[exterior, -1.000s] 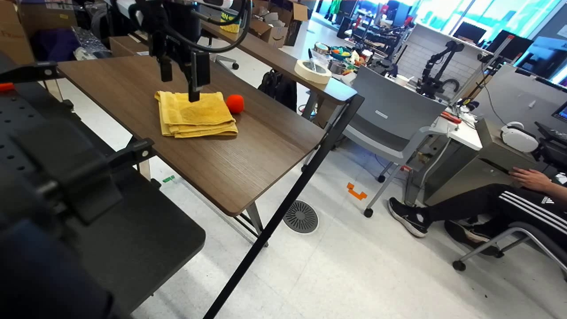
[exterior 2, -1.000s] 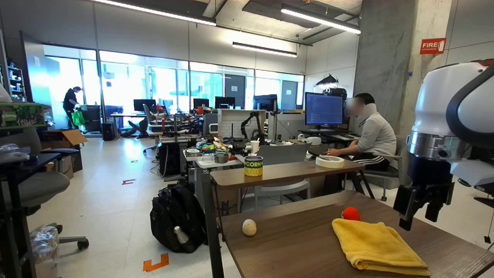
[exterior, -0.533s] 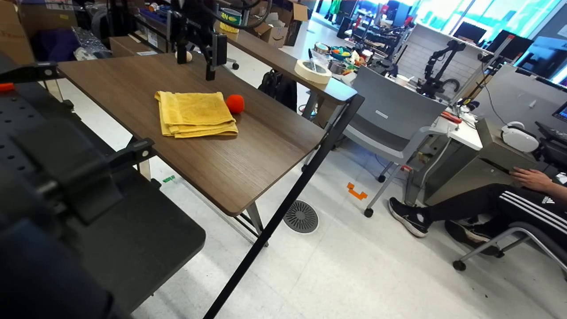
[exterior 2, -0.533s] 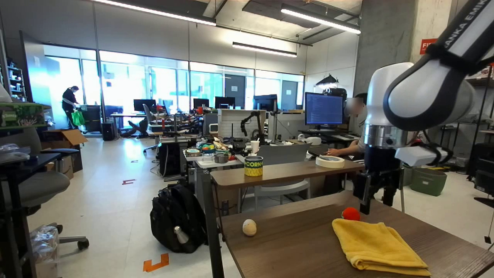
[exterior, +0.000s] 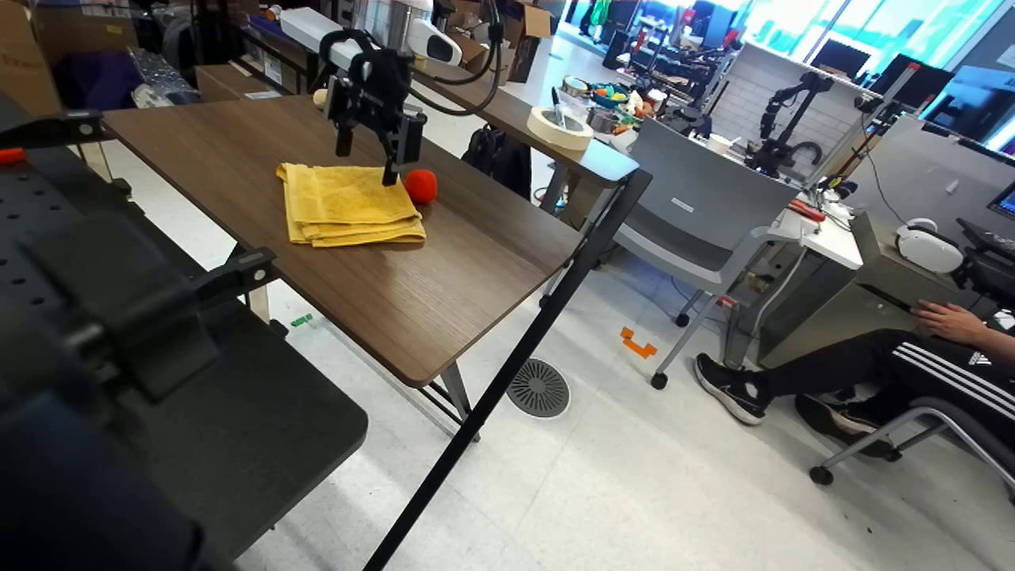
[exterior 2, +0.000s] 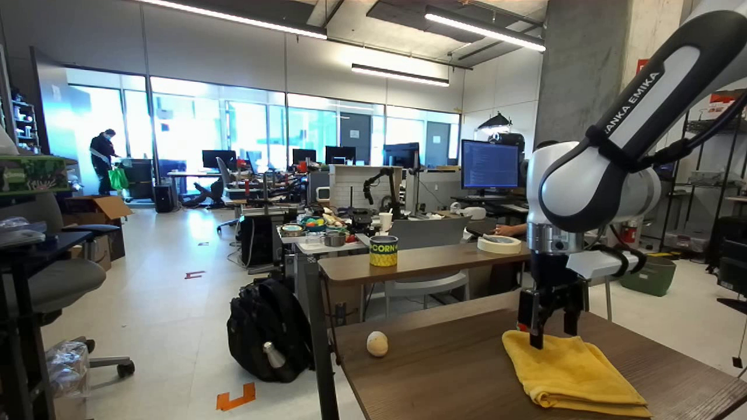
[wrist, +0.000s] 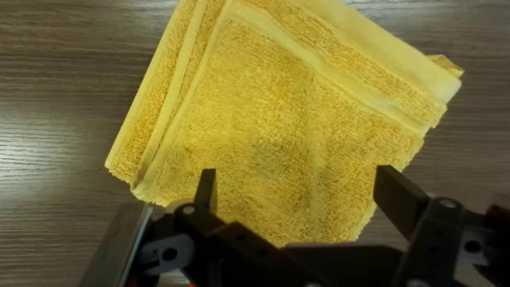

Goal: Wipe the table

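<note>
The table [exterior: 468,293] has a dark brown wood-grain top; it also shows in an exterior view [exterior 2: 443,379] and in the wrist view [wrist: 59,91]. A folded yellow towel [exterior: 349,202] lies flat on it, seen in an exterior view [exterior 2: 575,373] and filling much of the wrist view [wrist: 279,111]. My gripper [exterior: 366,166] is open and empty, pointing down over the towel's edge near the red ball, also in an exterior view [exterior 2: 554,338]. In the wrist view the fingers [wrist: 295,170] stand wide apart over the towel. The tips do not touch it.
A red ball [exterior: 421,185] sits against the towel, mostly hidden behind the gripper in an exterior view. A whitish ball [exterior 2: 377,344] is on the table. A raised shelf [exterior 2: 435,262] along the table bears a corn can [exterior 2: 383,251] and a tape roll [exterior 2: 499,244].
In an exterior view, my gripper has moved leftward from the right side and then down, to low over the towel beside the red ball. The towel and balls have not moved.
</note>
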Robot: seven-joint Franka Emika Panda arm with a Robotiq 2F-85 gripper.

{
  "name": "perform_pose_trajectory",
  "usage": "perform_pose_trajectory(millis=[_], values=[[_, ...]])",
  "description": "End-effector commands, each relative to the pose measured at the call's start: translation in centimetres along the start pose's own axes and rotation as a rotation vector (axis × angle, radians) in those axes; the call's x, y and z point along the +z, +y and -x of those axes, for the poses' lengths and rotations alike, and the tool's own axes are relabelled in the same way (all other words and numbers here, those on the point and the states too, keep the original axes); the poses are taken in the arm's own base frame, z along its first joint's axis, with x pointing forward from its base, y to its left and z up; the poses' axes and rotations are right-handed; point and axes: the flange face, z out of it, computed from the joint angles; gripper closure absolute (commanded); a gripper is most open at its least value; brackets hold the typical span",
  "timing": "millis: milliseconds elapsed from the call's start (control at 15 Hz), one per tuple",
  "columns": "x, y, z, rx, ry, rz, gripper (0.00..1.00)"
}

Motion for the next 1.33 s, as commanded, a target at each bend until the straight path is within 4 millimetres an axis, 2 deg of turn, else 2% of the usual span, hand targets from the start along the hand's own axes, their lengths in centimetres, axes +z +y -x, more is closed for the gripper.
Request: perform_pose_trajectory(millis=[0, 267, 467, 533, 867, 1000, 1267], values=[[0.5, 0.0, 0.4, -0.002, -0.004, 0.008, 0.0], [3.8, -1.6, 0.7, 0.003, 0.009, 0.015, 0.0], [5.7, -2.6, 0.5, 0.021, 0.126, -0.01, 0.0], [4.7, -2.2, 0.5, 0.003, 0.064, -0.006, 0.0], [5.0, -2.1, 0.3, 0.019, 0.075, -0.007, 0.0], [6.7, -0.8, -0.1, 0.088, 0.02, -0.012, 0.0], [12.1, 3.8, -0.6, 0.304, -0.076, -0.026, 0.0]])
